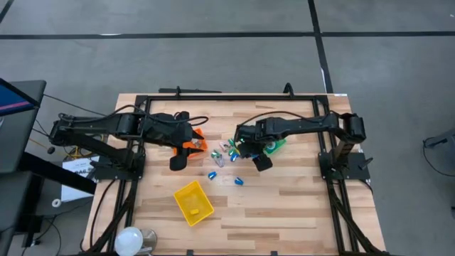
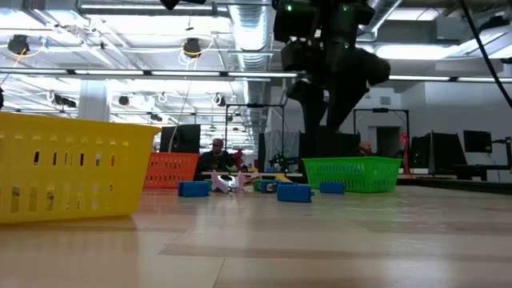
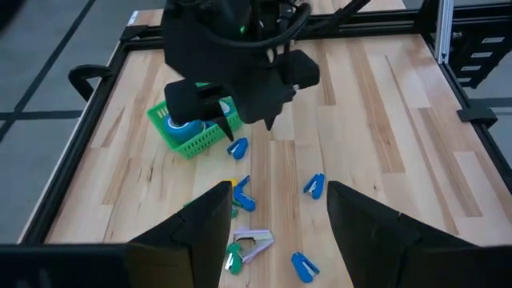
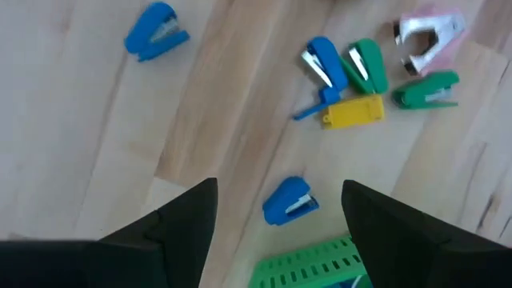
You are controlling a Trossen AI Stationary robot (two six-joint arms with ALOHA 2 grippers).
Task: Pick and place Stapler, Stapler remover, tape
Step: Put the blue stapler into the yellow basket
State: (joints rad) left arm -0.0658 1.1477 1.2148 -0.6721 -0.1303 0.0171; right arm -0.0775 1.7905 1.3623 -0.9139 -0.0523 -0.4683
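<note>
We see a grey floor (image 1: 213, 57) all around the wooden tabletop (image 1: 284, 206), crossed by dark lines. Beyond the tabletop, a ceiling (image 2: 160, 32) of pipes and hanging lamps (image 2: 192, 48) lights a wide hall, where a person (image 2: 214, 154) sits at desks with dark monitors (image 2: 476, 142).

Bare wood around yellow bin (image 1: 193, 203); cluttered strip between orange bin (image 1: 194, 144) and green bin (image 1: 274, 146).

A yellow bin (image 1: 193, 202) and a white bulb (image 1: 129, 240) sit on the wooden table (image 1: 284, 206).
</note>
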